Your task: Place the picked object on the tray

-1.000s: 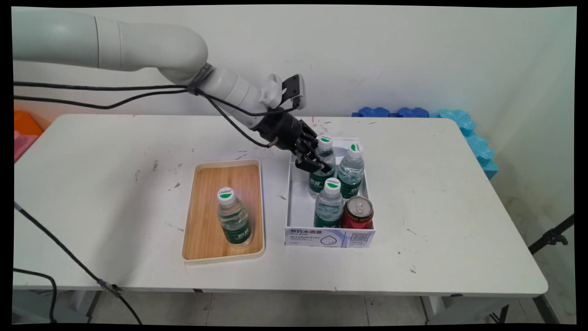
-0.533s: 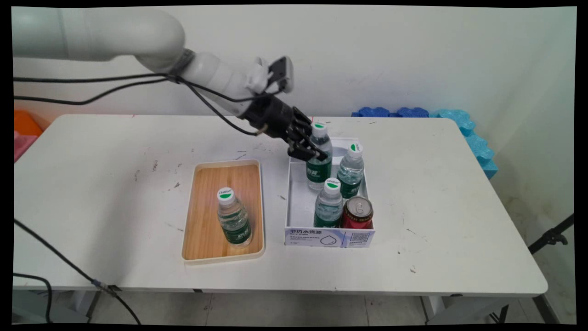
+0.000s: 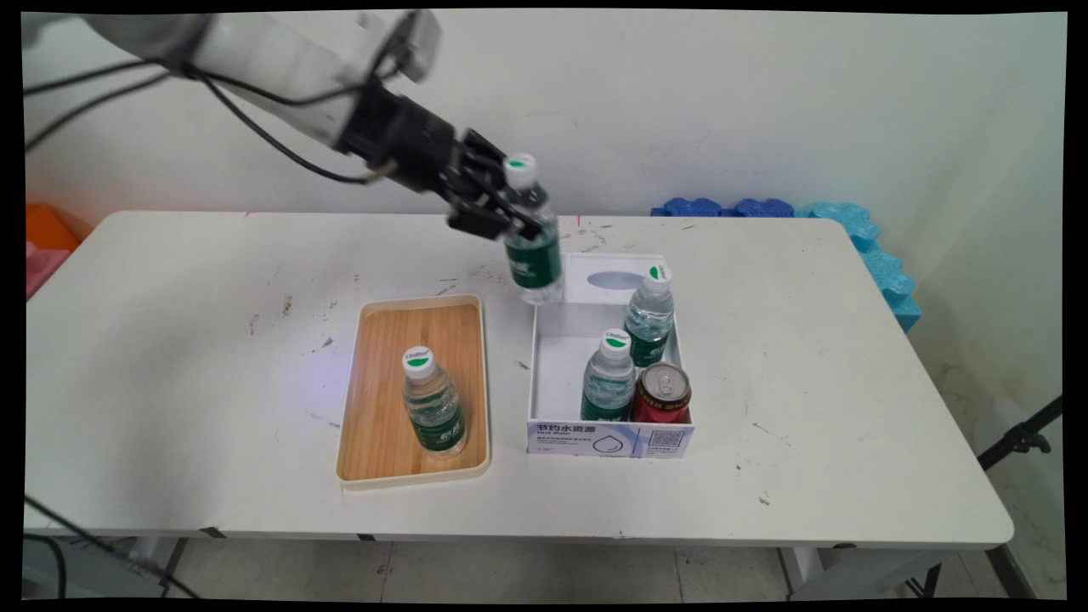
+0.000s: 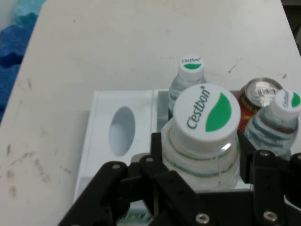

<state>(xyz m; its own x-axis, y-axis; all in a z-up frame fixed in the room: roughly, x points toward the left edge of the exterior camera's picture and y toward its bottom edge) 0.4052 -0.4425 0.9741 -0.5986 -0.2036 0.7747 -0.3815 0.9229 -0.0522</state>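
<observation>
Tool (image 3: 501, 212) grips bottle (image 3: 531, 246), seemingly clear above box (image 3: 612, 438).

Main: fixed, above table (image 3: 807, 357) near side, facing wall. Hand cam: close, looking down along gripper (image 4: 202, 179). Shared: held bottle (image 3: 531, 246), white box (image 3: 608, 438).

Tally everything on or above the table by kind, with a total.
Water bottles: 4 (held bottle, tray bottle, box bottles and)
Red can: 1
Wooden tray: 1
White box: 1
Total: 7
</observation>
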